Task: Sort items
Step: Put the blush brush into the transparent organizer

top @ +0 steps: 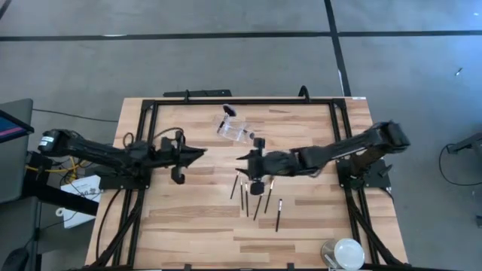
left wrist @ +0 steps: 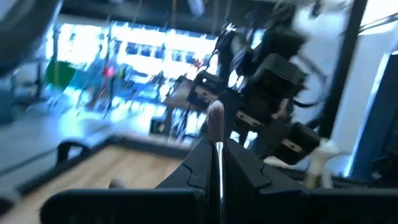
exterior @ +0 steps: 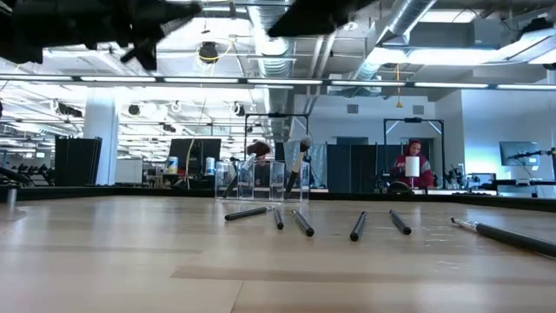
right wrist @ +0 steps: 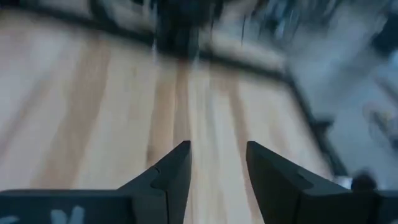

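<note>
Several slim black-handled makeup brushes lie flat on the wooden table near its middle; the low view shows them in a row. The clear holder stands farther back with brushes upright in it. My left gripper hovers above the table left of the holder, pointing right, shut on a brush with a pale bristle tip. My right gripper hangs over the far ends of the lying brushes, pointing left, open and holding nothing. My left gripper pinches one brush between its two fingers, at the silvery ferrule just below the bristle tip. The brush lies along the fingers, with its bristle end sticking out past the fingertips, and it is lifted clear of the table. The handle is hidden between the fingers.
A round white-and-clear disc sits at the table's near right corner. A black frame runs along the far edge and both sides. Bare wood lies left of the brushes. A person sits in the room behind.
</note>
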Motion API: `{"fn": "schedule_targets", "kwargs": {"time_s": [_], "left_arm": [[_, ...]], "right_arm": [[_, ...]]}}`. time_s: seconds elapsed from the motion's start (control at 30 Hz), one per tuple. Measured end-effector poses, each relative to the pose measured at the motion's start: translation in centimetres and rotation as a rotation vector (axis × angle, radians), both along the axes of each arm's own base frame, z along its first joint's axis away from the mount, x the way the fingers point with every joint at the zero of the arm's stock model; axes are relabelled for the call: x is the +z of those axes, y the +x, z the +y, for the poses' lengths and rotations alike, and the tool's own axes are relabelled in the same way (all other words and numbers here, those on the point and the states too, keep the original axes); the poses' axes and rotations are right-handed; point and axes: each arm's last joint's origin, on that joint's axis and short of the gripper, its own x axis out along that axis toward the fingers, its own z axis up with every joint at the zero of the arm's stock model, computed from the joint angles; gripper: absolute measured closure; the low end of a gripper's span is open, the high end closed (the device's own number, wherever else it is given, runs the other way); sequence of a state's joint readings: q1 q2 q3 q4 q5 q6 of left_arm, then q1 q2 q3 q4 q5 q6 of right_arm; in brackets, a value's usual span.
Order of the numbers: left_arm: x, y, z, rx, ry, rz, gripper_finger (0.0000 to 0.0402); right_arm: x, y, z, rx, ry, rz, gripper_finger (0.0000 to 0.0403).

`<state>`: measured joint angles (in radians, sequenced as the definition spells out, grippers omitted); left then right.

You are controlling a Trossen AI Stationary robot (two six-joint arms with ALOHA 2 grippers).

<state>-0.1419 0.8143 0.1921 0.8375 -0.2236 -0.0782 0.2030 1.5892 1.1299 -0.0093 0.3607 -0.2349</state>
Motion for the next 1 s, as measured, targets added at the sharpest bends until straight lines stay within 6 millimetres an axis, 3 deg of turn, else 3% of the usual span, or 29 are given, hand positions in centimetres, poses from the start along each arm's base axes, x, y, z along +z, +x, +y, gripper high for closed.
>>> {"fn": "schedule_targets", "kwargs": {"time_s": [0.07,0.2,0.4,0.57,0.73,1.0], "left_arm": [[0.4,-0.2,0.1,-0.035,0.02,-0.033,0.0374],[0.7,0.0,0.0,-0.122,0.043,-0.087,0.0374],[0.8,0.5,-0.2,-0.172,0.054,-0.145,0.0374],[0.2,1.1,-0.3,-0.173,0.055,-0.126,0.0374],[0.3,1.2,-0.3,-0.17,0.059,-0.137,0.0374],[0.4,1.1,-0.3,-0.167,0.068,-0.151,0.0374]], "right_arm": [[0.0,-0.4,-0.1,0.08,0.031,-0.18,0.0265],[-3.8,0.1,-1.5,0.202,0.059,-0.445,0.0272],[-7.7,4.0,-4.1,0.221,0.236,-0.576,0.0268],[-6.8,7.6,-4.9,0.284,0.278,-0.63,0.0266],[-6.2,10.2,-5.1,0.332,0.293,-0.557,0.0266],[-5.0,11.9,-4.9,0.344,0.291,-0.565,0.0262]]}}
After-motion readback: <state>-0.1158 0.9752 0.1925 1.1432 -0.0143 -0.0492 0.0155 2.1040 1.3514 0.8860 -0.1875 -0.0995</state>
